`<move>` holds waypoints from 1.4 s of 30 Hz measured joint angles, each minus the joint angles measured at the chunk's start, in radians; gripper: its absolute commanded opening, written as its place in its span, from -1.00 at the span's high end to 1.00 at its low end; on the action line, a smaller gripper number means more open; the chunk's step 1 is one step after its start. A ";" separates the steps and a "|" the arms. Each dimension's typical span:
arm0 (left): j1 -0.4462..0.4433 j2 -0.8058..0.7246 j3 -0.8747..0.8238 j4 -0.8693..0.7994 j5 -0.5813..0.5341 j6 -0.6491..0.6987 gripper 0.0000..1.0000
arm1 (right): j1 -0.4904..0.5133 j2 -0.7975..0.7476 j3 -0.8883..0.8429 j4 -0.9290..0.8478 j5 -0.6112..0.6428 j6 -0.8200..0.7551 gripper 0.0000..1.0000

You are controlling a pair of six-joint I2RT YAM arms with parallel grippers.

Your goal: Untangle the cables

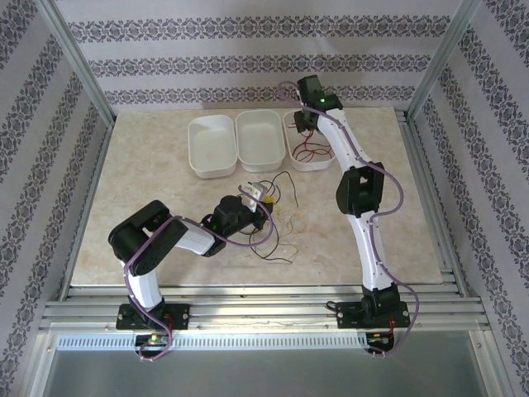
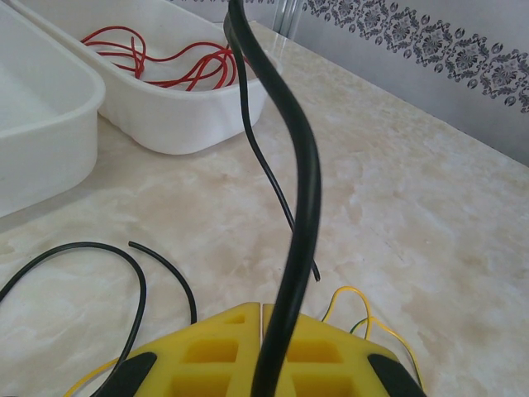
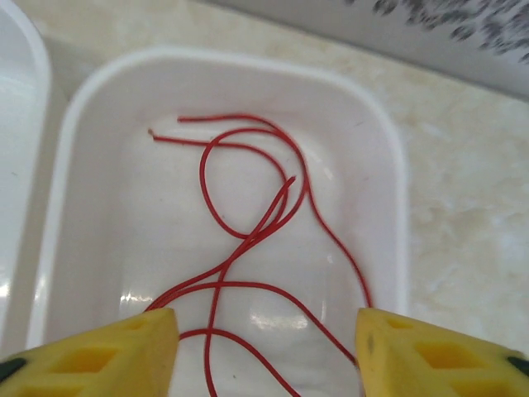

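- The left gripper (image 2: 262,308) is clenched on a black cable (image 2: 302,182). Its yellow fingers (image 2: 207,351) meet with the cable pinched in the seam between them.
- The held cable rises from the fingers in a curve, on the near side of the red-cable tray (image 2: 190,124), and leaves the left wrist view at the top edge.
- The right gripper (image 3: 264,322) hangs over the red-cable tray (image 3: 402,190) with its fingers (image 3: 107,356) well apart, holding and touching nothing.
- The red cables (image 3: 248,237) lie loose on the tray floor in crossing loops, below the open fingers.
- A thinner black strand (image 2: 269,178) runs down behind the held cable to the table near the tray; I cannot tell whether it is the same cable.
- Another black loop (image 2: 83,246) lies on the table nearer than the tray, cut off at the picture's left edge.
- A yellow cable (image 2: 351,291) peeps out beside the left fingers, mostly hidden behind them.
- From above, the right arm's wrist (image 1: 318,103) covers the far end of the tray (image 1: 312,168), and the strands on the table nearer than it are too fine to sort.
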 measured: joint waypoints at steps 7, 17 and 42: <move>0.000 0.000 0.000 0.000 0.000 -0.001 0.91 | 0.000 -0.061 -0.006 0.003 0.003 0.013 0.29; 0.000 0.000 0.000 -0.001 0.000 -0.001 0.96 | 0.000 -0.100 -0.087 -0.019 -0.004 0.060 0.30; 0.000 -0.196 0.161 -0.314 0.040 0.000 1.00 | 0.021 -1.080 -1.324 0.380 -0.109 0.315 0.04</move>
